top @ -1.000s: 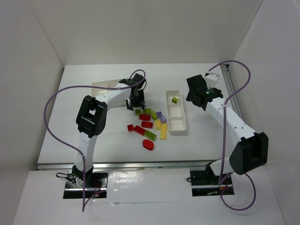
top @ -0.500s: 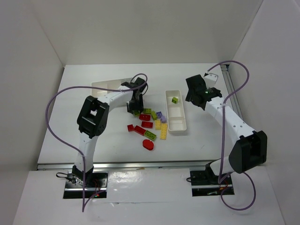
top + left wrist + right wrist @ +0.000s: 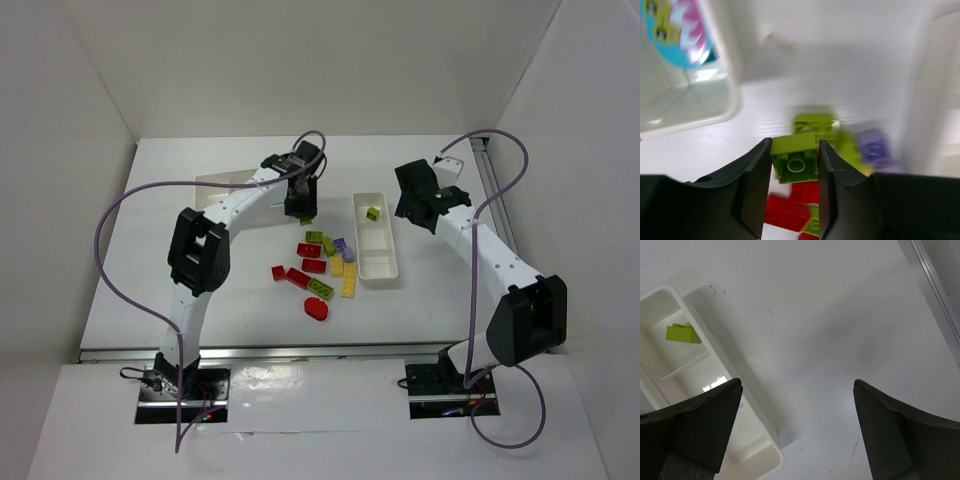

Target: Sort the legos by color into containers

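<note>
Robot lab, white-walled booth (image 3: 300, 60), two bolted arms (image 3: 195, 250)

Brightly and evenly lit from overhead, leaving only faint, soft shadows on the white surface (image 3: 430, 300) and a sheen along its near edge. Sharp throughout from the top. From the left wrist, focused on the lime brick (image 3: 795, 159) nearest the lens; smeared and washed out beyond, worst at right. From the right wrist, crisp, with a broad grey shadow and a glare spot inside the tray (image 3: 707, 342).

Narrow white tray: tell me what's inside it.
One lime green brick lies in the far compartment of the tray; the other compartments look bare. Nothing covers its inside from above.
</note>
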